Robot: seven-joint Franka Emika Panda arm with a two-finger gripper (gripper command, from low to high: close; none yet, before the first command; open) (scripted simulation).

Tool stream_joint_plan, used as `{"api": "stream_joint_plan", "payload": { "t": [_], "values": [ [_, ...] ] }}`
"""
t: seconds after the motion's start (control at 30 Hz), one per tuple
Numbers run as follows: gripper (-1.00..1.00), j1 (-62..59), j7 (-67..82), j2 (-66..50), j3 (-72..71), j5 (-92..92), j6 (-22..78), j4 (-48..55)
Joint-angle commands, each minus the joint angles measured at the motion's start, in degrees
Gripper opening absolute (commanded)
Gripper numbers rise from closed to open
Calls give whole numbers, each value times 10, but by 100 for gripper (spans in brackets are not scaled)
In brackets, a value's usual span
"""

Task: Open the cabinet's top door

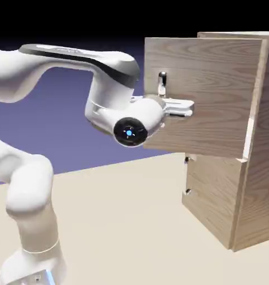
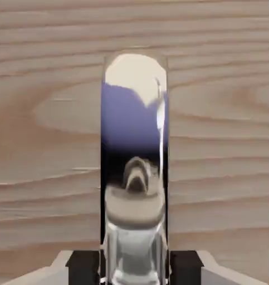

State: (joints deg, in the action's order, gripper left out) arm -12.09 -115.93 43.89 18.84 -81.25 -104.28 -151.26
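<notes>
The cabinet [image 1: 262, 183] stands at the exterior view's right. Its top door [image 1: 214, 100] hangs swung out from the cabinet front, hinged on its right edge. A silvery vertical handle [image 1: 162, 82] sits near the door's left edge, and its lower part is hidden behind my hand. My gripper [image 1: 178, 107] is shut on that handle. In the hand view the mirror-like handle [image 2: 134, 139] rises between my dark fingertips [image 2: 83, 266], with the gripper [image 2: 134, 270] pinching its lower end against the wood-grain top door [image 2: 47, 139].
The shorter lower door [image 1: 211, 200] is closed, with dark handle mounts [image 1: 187, 192] on its left edge. My white arm [image 1: 30, 189] rises from the lower left over the beige table [image 1: 131, 222].
</notes>
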Motion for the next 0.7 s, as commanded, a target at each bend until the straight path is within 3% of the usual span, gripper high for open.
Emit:
{"api": "stream_joint_plan", "payload": {
  "t": [0.0, 0.67],
  "values": [
    [-100, 1, 1, -11, 17, 18, 26, 10],
    [-100, 91, 98, -356, 298, 167, 523, 333]
  ]
}}
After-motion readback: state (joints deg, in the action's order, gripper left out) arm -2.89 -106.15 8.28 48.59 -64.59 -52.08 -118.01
